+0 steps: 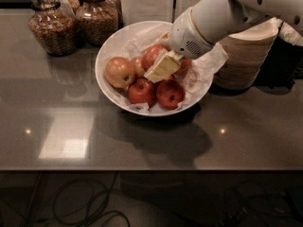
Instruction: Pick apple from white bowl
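Observation:
The white bowl [110, 51] stands on the dark counter, lined with crumpled white paper and holding several apples. A red apple with orange streaks [151, 56] lies at the back middle of the bowl, partly hidden by my gripper; no sticker shows. A yellower, paler apple [119, 71] lies at the left, and two darker red apples [142, 91] lie at the front. My gripper [161, 66] reaches in from the upper right, down among the apples and right against the streaked one.
Two glass jars of nuts [49, 25] stand at the back left. A stack of beige paper bowls [246, 56] stands right of the bowl, under my arm. The counter's front edge [142, 169] runs below, with cables on the floor.

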`<state>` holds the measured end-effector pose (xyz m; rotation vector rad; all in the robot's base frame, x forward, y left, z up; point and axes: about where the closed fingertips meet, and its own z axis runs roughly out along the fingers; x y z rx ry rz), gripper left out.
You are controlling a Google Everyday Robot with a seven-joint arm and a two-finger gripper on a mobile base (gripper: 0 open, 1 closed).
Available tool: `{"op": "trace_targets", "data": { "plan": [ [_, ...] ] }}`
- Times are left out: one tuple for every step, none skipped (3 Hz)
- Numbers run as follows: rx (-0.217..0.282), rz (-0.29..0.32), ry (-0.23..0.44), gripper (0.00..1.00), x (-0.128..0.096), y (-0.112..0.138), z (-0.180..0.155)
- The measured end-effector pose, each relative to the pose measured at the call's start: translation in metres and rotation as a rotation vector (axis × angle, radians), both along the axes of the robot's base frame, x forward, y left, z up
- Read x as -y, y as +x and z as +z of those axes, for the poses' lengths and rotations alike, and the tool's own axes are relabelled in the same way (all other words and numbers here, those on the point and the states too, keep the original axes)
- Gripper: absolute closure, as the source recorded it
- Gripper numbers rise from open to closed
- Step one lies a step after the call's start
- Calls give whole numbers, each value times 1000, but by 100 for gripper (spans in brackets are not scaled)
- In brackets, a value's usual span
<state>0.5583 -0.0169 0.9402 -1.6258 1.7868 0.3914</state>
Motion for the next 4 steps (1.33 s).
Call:
{"op": "trace_targets", "data": {
  "plan": [
    [44, 20, 37, 100, 5, -11, 30],
    [86, 24, 60, 100, 24, -21, 60],
    [100, 49, 64, 97, 29, -31, 77],
    [74, 69, 57, 100, 18, -40, 66]
  ]
}}
